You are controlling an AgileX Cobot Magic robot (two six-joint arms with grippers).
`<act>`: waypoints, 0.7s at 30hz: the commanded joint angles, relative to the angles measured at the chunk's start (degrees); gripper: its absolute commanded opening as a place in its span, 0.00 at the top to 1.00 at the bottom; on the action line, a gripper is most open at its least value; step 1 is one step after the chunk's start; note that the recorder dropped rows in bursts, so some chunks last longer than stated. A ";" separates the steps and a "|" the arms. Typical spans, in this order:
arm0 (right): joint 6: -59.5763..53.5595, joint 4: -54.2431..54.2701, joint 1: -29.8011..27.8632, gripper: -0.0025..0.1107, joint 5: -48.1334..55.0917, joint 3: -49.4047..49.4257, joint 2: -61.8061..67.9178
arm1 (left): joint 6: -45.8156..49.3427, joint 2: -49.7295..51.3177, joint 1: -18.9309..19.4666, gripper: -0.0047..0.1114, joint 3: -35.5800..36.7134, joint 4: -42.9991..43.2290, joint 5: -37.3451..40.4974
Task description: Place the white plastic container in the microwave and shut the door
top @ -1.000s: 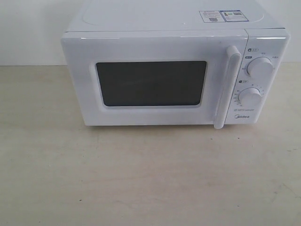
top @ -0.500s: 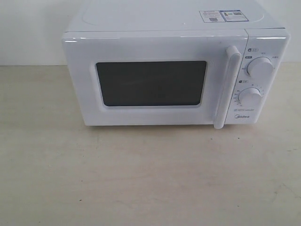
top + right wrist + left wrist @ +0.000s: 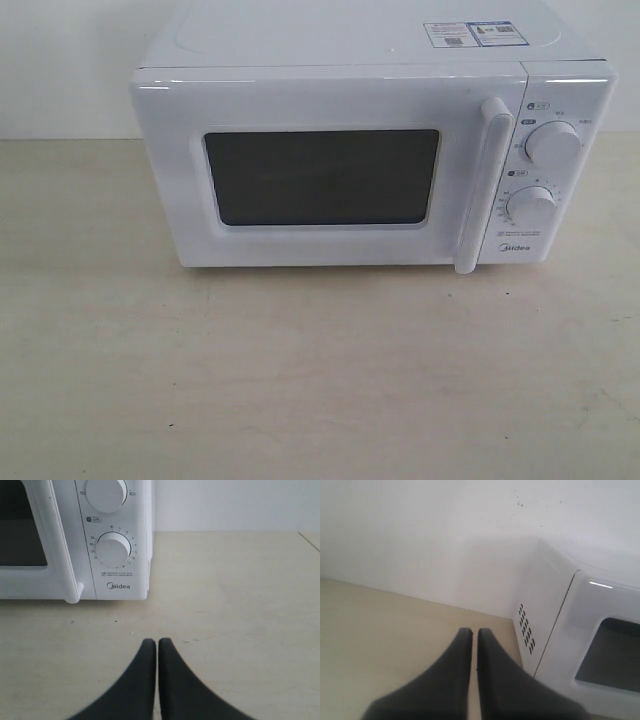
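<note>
**Desk:** Where is the container?

**Photographer:** No view shows it. The microwave (image 3: 370,90) stands at the far side of the table (image 3: 300,380), against a white wall (image 3: 60,60). Its door (image 3: 320,100) is shut flush with the front. The window (image 3: 322,177) is too dark to see through, so I cannot tell what is inside.

**Desk:** Anything changed since a second ago?

**Photographer:** Nothing. The door, the handle (image 3: 482,185) at its right edge and the two dials (image 3: 552,143) on the right panel sit just as they did. The table in front looks the same too.

**Desk:** And the arms?

**Photographer:** Neither appears in the exterior view. The left gripper (image 3: 471,632) hangs above the table by the microwave's left side, near its vent holes (image 3: 526,632). Its jaws are pressed together, with only a hairline between the dark fingers, and they hold nothing. The right gripper (image 3: 151,642) is over the table on the near side, facing the dial end and the Midea logo (image 3: 119,586). Its jaws are likewise pressed together and hold nothing.

**Desk:** Other details?

**Photographer:** Stickers (image 3: 472,33) lie on the top, at the far right.
</note>
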 commanded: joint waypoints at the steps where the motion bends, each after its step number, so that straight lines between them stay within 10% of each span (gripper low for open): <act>1: -0.15 0.09 -0.27 0.98 -0.31 -0.05 -0.28 | 0.15 -0.30 0.12 0.92 3.96 -0.63 -1.07; 21: -0.15 0.20 -0.27 0.98 -0.41 -0.05 -0.28 | -12.17 -1.50 0.12 0.92 7.27 27.78 0.32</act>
